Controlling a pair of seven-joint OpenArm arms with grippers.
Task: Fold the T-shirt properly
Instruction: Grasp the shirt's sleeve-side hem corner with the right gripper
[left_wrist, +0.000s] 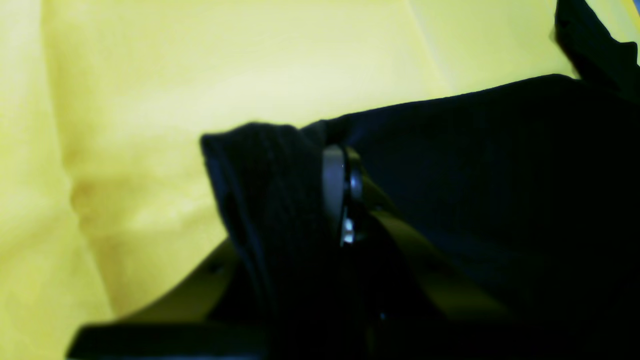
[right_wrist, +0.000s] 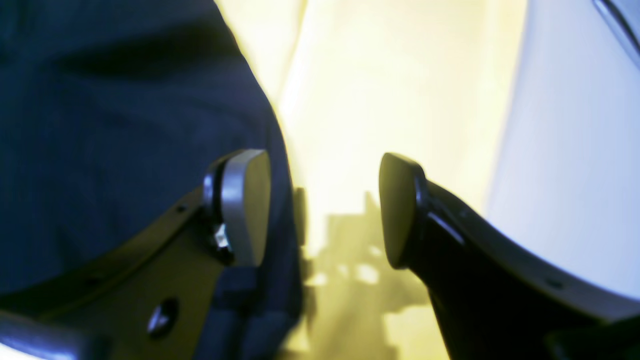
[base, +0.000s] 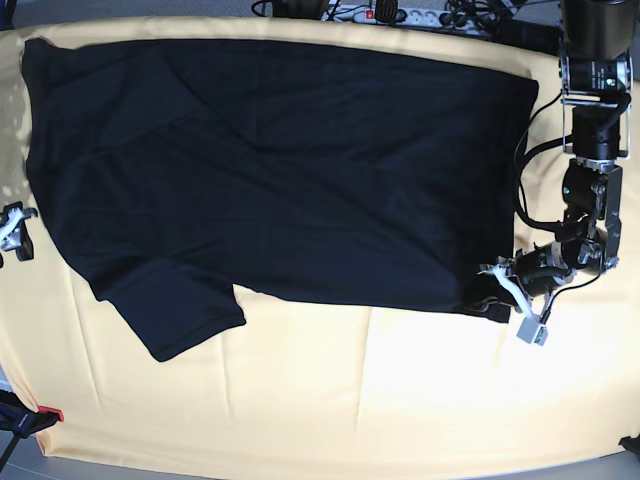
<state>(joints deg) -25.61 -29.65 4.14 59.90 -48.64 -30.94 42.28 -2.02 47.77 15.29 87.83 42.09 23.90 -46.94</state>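
The black T-shirt (base: 280, 170) lies spread flat over the pale yellow cloth (base: 350, 400), one sleeve pointing toward the front left. My left gripper (base: 497, 288) is shut on the shirt's front right corner. In the left wrist view a bunched fold of the T-shirt (left_wrist: 270, 200) is pinched in the left gripper (left_wrist: 345, 195). My right gripper (base: 12, 232) stands open at the shirt's left edge. In the right wrist view the right gripper (right_wrist: 322, 210) has one finger over the T-shirt (right_wrist: 125, 125) and the other over yellow cloth, with nothing held.
A power strip and cables (base: 400, 15) run along the table's back edge. A red-tipped clamp (base: 45, 412) sits at the front left corner. A pale white surface (right_wrist: 575, 150) borders the cloth beside the right gripper.
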